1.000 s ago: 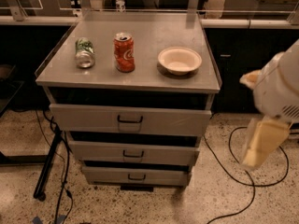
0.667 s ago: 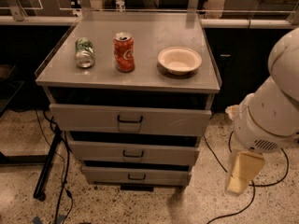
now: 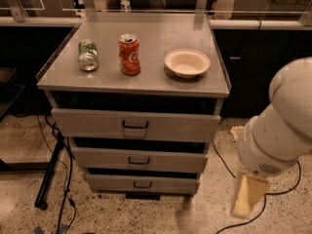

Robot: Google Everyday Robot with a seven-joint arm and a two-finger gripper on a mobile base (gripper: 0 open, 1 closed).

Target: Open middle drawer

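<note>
The middle drawer (image 3: 97,158) is a wide grey metal front with a small black loop handle (image 3: 139,161) at its centre. It sits between a taller top drawer (image 3: 87,123) and a narrower bottom drawer (image 3: 112,183), and its front stands pushed in. My white arm (image 3: 282,126) fills the right side. My gripper (image 3: 248,195) hangs below it as a pale yellowish piece near the floor, to the right of the cabinet and apart from the drawers, level with the bottom drawer.
On the cabinet top (image 3: 151,79) lie a green can on its side (image 3: 88,55), an upright red can (image 3: 129,54) and a white bowl (image 3: 187,62). Black cables (image 3: 63,179) and a stand leg run along the floor at the left. A dark counter stands behind.
My arm has moved down and slightly left beside the cabinet, and the gripper has dropped lower toward the floor. The drawers and the items on top have not moved.
</note>
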